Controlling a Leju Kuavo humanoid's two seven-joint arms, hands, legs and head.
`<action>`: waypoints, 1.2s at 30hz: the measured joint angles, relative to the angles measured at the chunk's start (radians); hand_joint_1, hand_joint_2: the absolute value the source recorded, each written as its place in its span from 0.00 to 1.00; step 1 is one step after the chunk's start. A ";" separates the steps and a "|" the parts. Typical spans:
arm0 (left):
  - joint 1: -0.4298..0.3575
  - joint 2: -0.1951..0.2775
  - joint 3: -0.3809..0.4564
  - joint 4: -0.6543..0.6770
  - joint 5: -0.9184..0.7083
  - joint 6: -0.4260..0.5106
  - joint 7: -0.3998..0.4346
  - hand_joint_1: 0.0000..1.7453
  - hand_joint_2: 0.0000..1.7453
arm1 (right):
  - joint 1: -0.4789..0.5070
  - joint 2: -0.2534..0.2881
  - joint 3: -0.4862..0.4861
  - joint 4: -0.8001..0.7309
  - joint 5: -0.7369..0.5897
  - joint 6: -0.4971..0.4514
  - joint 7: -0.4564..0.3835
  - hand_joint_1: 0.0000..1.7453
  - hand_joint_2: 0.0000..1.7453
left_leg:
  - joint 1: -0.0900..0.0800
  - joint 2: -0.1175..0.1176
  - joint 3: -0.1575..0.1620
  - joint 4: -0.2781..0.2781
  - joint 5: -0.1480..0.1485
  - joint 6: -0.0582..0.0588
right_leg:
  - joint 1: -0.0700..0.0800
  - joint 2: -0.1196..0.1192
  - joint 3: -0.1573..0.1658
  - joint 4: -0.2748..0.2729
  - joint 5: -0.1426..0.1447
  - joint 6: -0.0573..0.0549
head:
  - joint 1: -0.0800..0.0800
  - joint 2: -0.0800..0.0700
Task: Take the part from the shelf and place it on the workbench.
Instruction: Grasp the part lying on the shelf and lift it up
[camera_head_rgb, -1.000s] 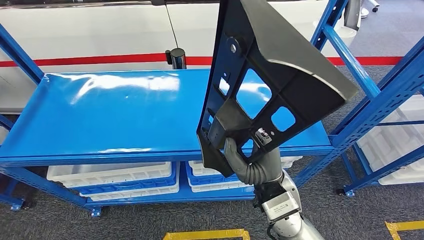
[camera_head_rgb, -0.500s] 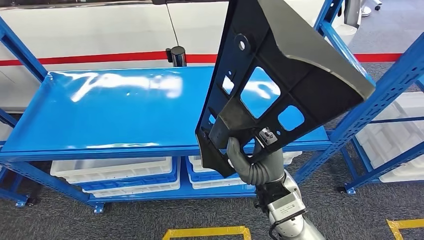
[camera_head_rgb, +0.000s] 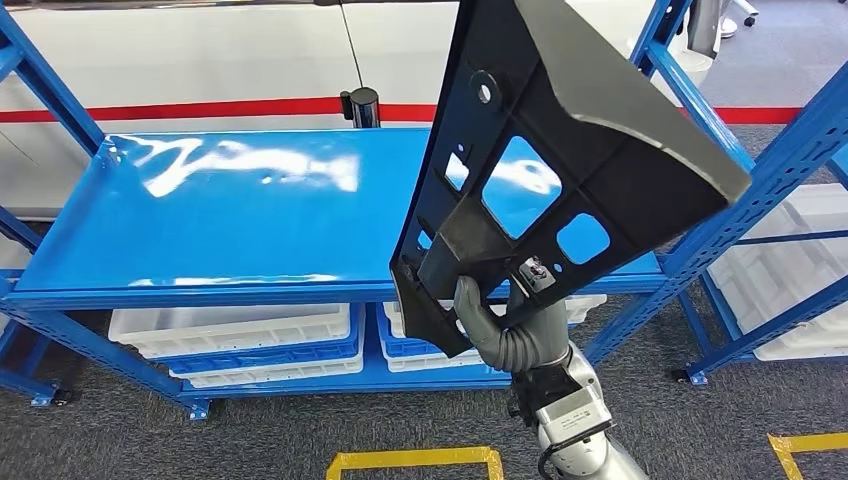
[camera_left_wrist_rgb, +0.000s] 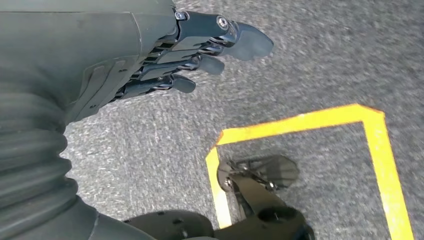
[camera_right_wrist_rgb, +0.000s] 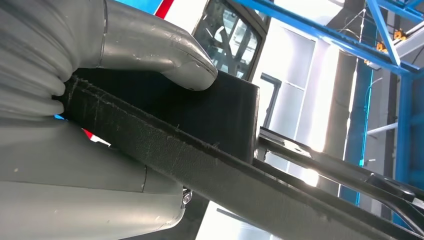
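Observation:
The part (camera_head_rgb: 570, 150) is a large black plastic panel with several cut-out windows, held upright in front of the blue shelf (camera_head_rgb: 220, 220). My right hand (camera_head_rgb: 500, 320) grips its lower edge from below, thumb wrapped over the rim. In the right wrist view the grey thumb (camera_right_wrist_rgb: 165, 55) presses on the black panel (camera_right_wrist_rgb: 220, 125). My left hand (camera_left_wrist_rgb: 200, 50) hangs over the grey carpet with its fingers stretched out and apart, holding nothing.
White bins in blue trays (camera_head_rgb: 240, 340) fill the shelf's lower level. A second blue rack (camera_head_rgb: 770, 190) stands at the right with white bins (camera_head_rgb: 790, 300). Yellow floor tape (camera_head_rgb: 415, 463) marks the carpet near my feet. A black post (camera_head_rgb: 360, 105) stands behind the shelf.
The whole view has shifted slightly, the shelf sliding right and up in the picture. The part stays in my right hand, raised a little higher than a second ago.

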 joint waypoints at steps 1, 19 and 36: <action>0.000 0.000 0.000 0.000 0.000 0.000 0.000 0.00 1.00 | 0.000 0.000 -0.002 0.000 0.000 0.000 0.000 1.00 1.00 | 0.000 0.001 -0.004 -0.002 0.006 0.010 | -0.001 0.001 -0.008 0.008 -0.007 0.003 | 0.000 0.000; 0.001 0.009 0.024 0.001 0.034 -0.082 -0.006 0.00 1.00 | 0.007 0.000 -0.012 -0.005 -0.008 0.003 0.000 1.00 1.00 | -0.001 0.003 -0.120 0.071 0.004 -0.020 | -0.004 0.006 0.056 -0.025 -0.035 -0.037 | 0.001 0.000; -0.002 0.020 0.030 0.002 0.033 -0.098 -0.037 0.00 1.00 | 0.021 -0.001 -0.025 -0.005 -0.010 0.009 -0.001 1.00 1.00 | -0.007 0.007 -0.017 -0.019 0.025 0.039 | 0.004 0.006 -0.109 0.209 -0.120 -0.007 | 0.008 0.000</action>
